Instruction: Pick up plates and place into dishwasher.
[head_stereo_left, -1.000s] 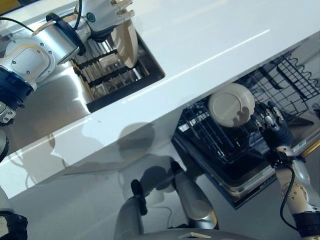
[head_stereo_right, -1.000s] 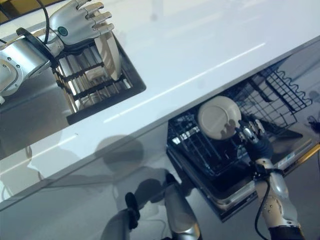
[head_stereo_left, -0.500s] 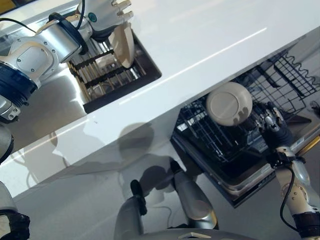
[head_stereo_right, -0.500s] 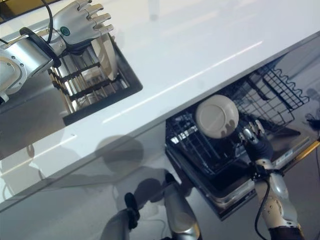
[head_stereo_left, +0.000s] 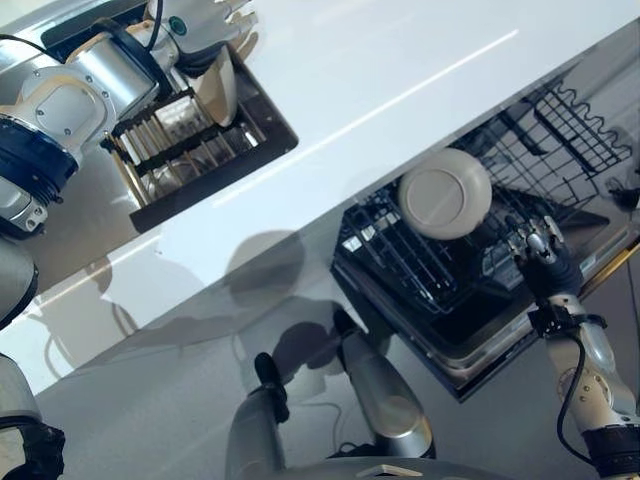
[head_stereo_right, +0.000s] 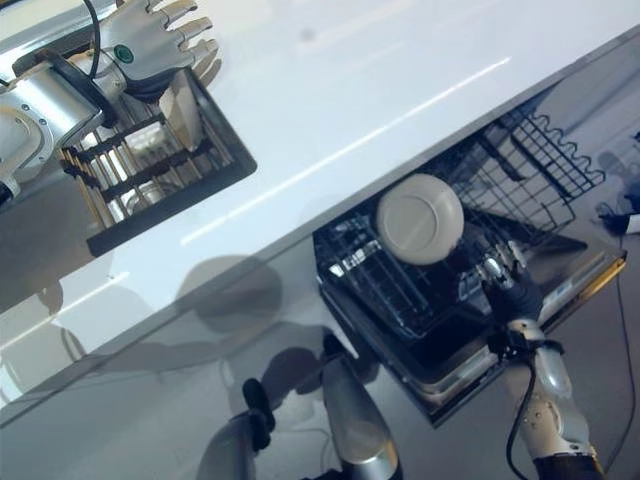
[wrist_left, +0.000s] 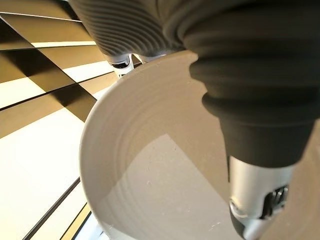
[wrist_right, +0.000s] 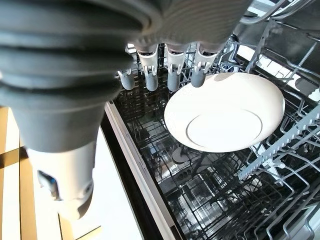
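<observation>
One white plate (head_stereo_right: 420, 218) already stands in the dishwasher rack (head_stereo_right: 520, 165), the right hand (head_stereo_right: 497, 275) beside it, fingers relaxed and empty, while the left hand (head_stereo_right: 150, 40) up at the drying rack (head_stereo_right: 140, 175) is spread open round a second plate (wrist_left: 150, 175), not yet carried over

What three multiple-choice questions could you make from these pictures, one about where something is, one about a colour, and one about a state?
1. Where does the plate near the right hand rest?
A. in the dishwasher rack
B. on the white counter
C. on the floor

2. What colour is that plate?
A. blue
B. off-white
C. black

3. What is the left hand doing?
A. hanging idle
B. pressing the counter
C. reaching round a plate at the drying rack

Answers: A, it sits among the rack's wires; B, both eye views show it pale; C, fingers and thumb are spread round its rim.
</observation>
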